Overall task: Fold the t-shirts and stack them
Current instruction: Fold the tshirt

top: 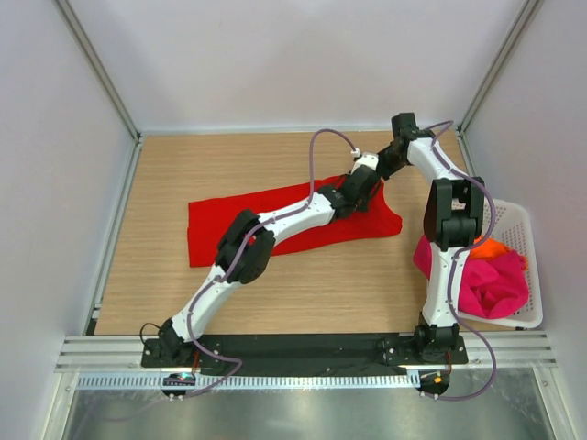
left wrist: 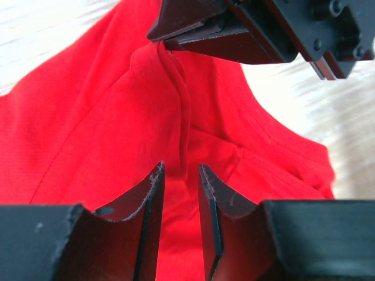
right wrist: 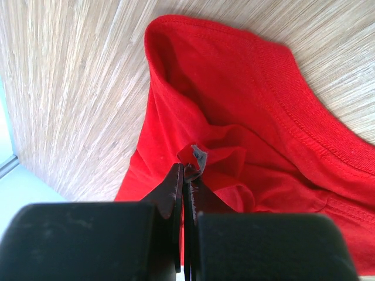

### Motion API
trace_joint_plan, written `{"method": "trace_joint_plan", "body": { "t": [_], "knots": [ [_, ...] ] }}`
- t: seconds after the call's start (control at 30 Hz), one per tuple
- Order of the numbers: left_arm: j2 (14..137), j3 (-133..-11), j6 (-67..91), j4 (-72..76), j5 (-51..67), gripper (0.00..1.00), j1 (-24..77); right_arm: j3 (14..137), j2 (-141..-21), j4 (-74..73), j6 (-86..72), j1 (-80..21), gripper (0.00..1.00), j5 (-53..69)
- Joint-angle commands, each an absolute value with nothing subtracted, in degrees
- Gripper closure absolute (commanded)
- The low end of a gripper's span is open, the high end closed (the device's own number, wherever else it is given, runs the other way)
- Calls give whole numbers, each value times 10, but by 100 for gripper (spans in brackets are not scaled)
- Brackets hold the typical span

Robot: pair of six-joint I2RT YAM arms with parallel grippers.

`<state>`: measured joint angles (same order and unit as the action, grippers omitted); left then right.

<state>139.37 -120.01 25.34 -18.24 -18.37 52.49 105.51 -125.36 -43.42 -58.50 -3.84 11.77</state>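
A bright red t-shirt [top: 220, 229] lies spread across the middle of the table, its collar end to the right. My right gripper [right wrist: 186, 170] is shut on a small pinch of the red t-shirt [right wrist: 234, 88] by the grey neck label, just inside the collar. My left gripper [left wrist: 180, 170] hangs right over the red t-shirt [left wrist: 88, 117], its jaws a narrow gap apart with nothing pinched between them. A raised ridge of cloth runs from the right gripper [left wrist: 161, 42] toward that gap. From above, the left gripper [top: 370, 195] and right gripper [top: 379, 174] stand close together.
A white lattice basket [top: 523, 215] sits at the table's right edge, with a magenta-pink t-shirt [top: 491, 280] bunched inside and spilling over its left rim, and an orange t-shirt [top: 495, 247] behind it. Metal frame posts and white walls enclose the wooden table [top: 165, 174].
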Motion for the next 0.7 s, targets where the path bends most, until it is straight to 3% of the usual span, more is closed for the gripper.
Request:
{"method": "trace_joint_plan", "body": {
  "t": [0.0,0.4,0.67],
  "knots": [
    [1407,-1237,240,-160,-264,70,531,1058,-1214,-437,-592,-36,99,127],
    [1440,-1277,230,-160,-306,73,538,1034,-1202,-439,-580,-26,99,128],
    [1441,-1277,215,-165,-274,85,538,1027,-1197,-438,-578,-18,99,134]
  ]
}}
